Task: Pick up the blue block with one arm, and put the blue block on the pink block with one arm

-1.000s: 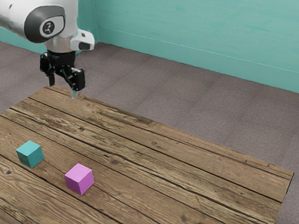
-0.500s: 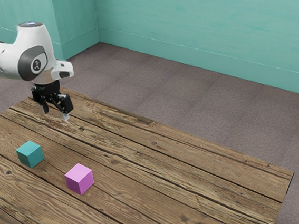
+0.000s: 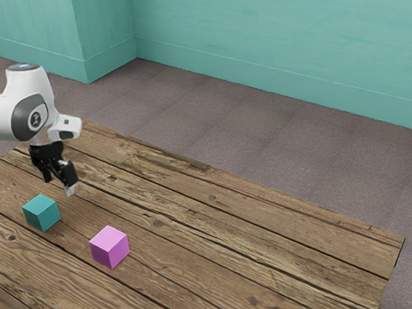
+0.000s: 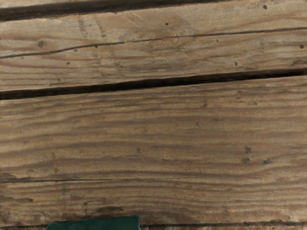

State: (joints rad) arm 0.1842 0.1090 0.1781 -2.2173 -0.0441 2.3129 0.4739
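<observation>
Hand (image 3: 58, 182) on the white arm hangs just above the wooden tabletop (image 3: 257, 232) at the exterior view's left, its two black fingers spread apart and grasping nothing. The blue block (image 3: 40, 212), teal in colour, rests on the planks close below the fingertips without touching them, and the wrist view catches a strip of it just under the hand. The pink block (image 3: 109, 246) sits nearby toward the exterior view's right, apart from the blue one.
</observation>
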